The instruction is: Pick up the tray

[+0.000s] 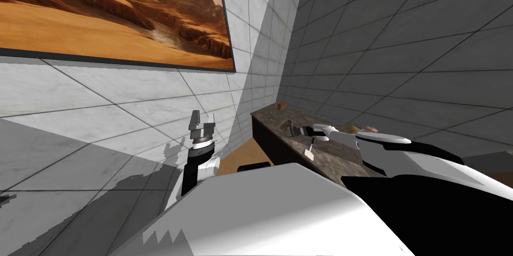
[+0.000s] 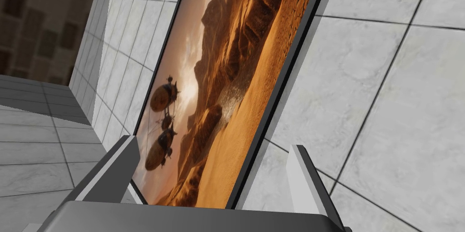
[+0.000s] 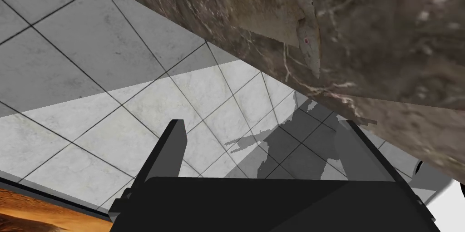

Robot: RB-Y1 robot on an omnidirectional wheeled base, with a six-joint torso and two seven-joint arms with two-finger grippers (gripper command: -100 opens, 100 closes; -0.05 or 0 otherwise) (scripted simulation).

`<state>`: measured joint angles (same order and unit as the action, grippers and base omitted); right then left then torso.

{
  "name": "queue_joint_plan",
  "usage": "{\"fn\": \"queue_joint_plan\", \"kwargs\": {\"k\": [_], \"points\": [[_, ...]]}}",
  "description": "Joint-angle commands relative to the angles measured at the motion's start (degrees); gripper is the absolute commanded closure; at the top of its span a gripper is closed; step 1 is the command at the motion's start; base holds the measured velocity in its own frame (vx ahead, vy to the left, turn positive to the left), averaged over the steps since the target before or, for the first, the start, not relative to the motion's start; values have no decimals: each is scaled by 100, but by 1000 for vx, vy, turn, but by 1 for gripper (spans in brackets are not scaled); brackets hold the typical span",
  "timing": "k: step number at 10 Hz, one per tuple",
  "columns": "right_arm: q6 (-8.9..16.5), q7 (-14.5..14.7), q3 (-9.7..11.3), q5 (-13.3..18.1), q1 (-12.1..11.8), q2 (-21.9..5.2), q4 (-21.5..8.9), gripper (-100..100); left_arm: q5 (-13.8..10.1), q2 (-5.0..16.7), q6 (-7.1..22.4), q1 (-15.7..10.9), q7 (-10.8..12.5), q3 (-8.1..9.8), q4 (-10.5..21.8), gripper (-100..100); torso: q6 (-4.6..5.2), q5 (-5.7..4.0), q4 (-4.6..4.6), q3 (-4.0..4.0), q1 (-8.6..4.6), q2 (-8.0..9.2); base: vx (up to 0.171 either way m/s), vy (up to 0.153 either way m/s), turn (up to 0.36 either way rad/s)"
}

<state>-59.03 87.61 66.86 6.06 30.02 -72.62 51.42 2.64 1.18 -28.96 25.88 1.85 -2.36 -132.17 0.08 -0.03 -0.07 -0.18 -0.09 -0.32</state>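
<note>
On the brown stone counter [image 1: 333, 164], a pale flat piece [image 1: 310, 153], probably the tray, lay near the right gripper [image 1: 290, 129], whose fingers were spread and empty. Judged stiff and light; grasp a rim edge. The left gripper [image 1: 204, 117] was raised, fingers apart, holding nothing.

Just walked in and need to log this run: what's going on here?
The robot's right gripper is stretched out over a dark brown marbled counter. Its fingers are open and hold nothing. A few small things lie on the counter, among them a small pale item close to that gripper. I cannot tell which of them, if any, is the tray. The left gripper is raised off to the left, open and empty.
</note>
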Motion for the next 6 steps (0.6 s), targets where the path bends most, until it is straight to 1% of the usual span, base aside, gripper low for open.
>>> {"fn": "queue_joint_plan", "kwargs": {"k": [1,2,3,4,5,6], "points": [[-12,197,222,93,139,-172,-286,-100,0,0,0,0,0,0,0,0,0,0,0,0,0,0,85,-8,70],[-30,339,399,171,227,-262,-449,-100,0,0,0,0,0,0,0,0,-2,1,0,-2,1,-4,123,-9,87],[-30,383,399,171,227,-262,-614,-100,0,0,0,0,0,0,0,0,-2,0,-3,-8,1,-15,111,-10,36],[-42,549,562,246,300,-333,-838,-100,0,0,0,0,0,0,0,0,1,-1,-4,-8,0,-13,99,-19,55],[-42,549,562,246,300,-333,-884,-100,0,0,0,0,0,0,0,0,-1,-1,-2,-6,-3,-10,74,-12,36],[-49,695,710,317,356,-384,-1028,-100,0,0,0,0,0,0,0,0,-1,-1,-1,-2,0,-3,78,3,48]]}}
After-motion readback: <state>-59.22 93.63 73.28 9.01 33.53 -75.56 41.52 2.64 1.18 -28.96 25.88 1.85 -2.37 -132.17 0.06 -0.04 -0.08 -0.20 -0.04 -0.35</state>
